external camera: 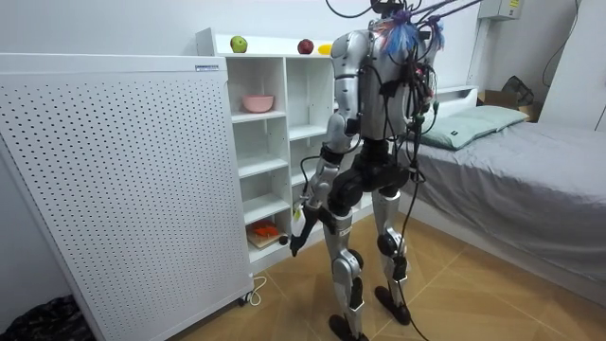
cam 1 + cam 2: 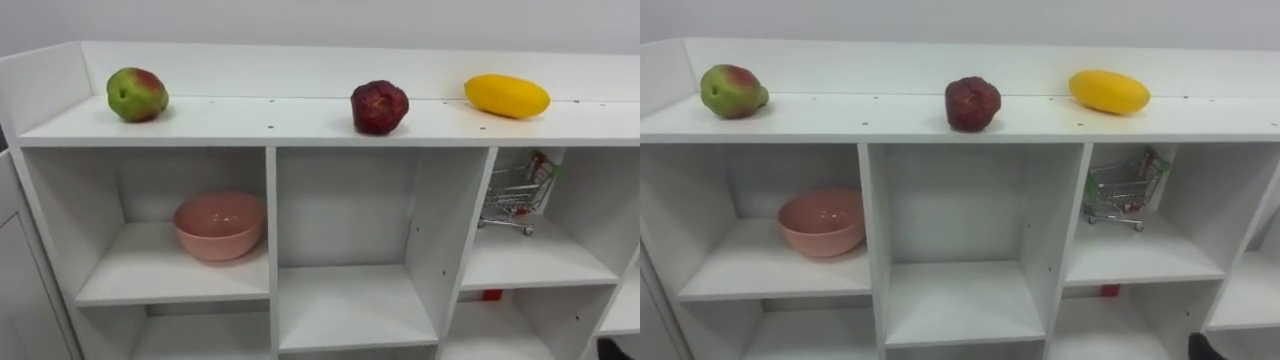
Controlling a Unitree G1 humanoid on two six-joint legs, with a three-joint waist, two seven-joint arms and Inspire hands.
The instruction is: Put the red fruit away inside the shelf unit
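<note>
Three fruits rest well apart on the top board of the white shelf unit (image 2: 300,122): a green-and-red apple (image 2: 137,94) at left, a wrinkled dark red apple (image 2: 379,107) at centre, and a smooth yellow mango (image 2: 507,96) at right. The robot stands facing the unit. Its left hand (image 1: 303,216) hangs beside the thigh; it is open.
</note>
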